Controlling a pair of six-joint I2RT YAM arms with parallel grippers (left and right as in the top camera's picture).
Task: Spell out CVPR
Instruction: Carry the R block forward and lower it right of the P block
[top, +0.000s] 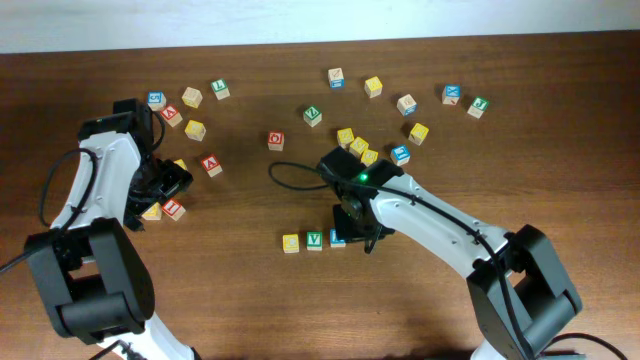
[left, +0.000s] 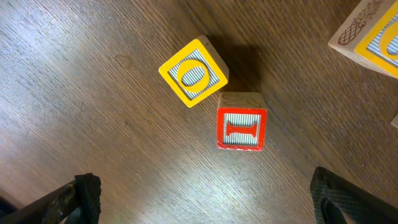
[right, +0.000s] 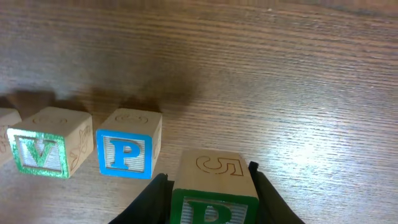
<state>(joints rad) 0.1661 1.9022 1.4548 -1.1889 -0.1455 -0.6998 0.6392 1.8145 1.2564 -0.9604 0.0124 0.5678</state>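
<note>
A row of blocks lies at the front centre: a yellow block (top: 290, 242), a green V block (top: 314, 239) and a blue P block (top: 337, 237). In the right wrist view the V (right: 40, 151) and P (right: 126, 152) stand side by side. My right gripper (top: 358, 224) (right: 209, 177) is shut on a green-framed block (right: 215, 205) just right of the blue P; its top shows a 5 and its letter is cut off. My left gripper (top: 165, 193) (left: 205, 199) is open and empty, above a yellow O block (left: 193, 73) and a red I block (left: 242, 121).
Several loose letter blocks lie scattered across the back of the table: a red A (top: 211, 165), a red O (top: 276, 140), a yellow cluster (top: 357, 148) and blue and green ones at the far right (top: 452, 95). Another yellow-framed block (left: 373, 34) sits at the left wrist view's corner.
</note>
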